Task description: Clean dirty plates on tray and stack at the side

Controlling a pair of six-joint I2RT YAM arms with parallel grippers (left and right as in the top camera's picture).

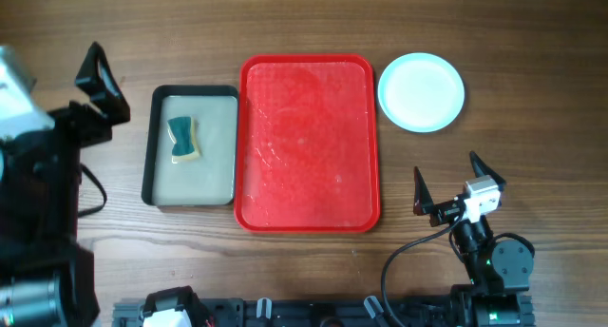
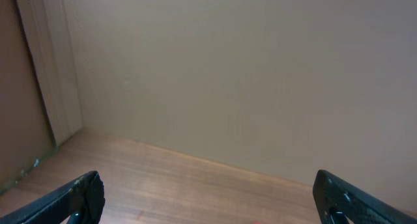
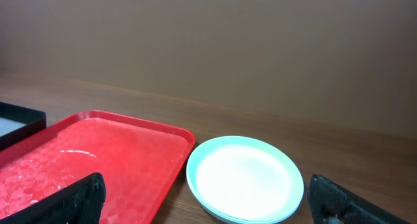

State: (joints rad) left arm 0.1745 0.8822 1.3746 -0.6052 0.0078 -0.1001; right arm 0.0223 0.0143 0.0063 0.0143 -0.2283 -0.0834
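Both left gripper (image 2: pixel 208 196) and right gripper (image 3: pixel 207 199) gape wide over the wooden table (image 1: pixel 304 23), beige wall (image 2: pixel 260 68) behind.

tray (image 1: pixel 308 208): glossy red plastic | plates (image 1: pixel 421 91): glossy | table (image 1: pixel 532 146): wood grain

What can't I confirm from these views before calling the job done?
Plate count: overhead, the plates show only the top one; right wrist, rims too thin to count.
Left wrist: only wall and table, no tray in frame.
Right wrist: left edge cuts off the basin.
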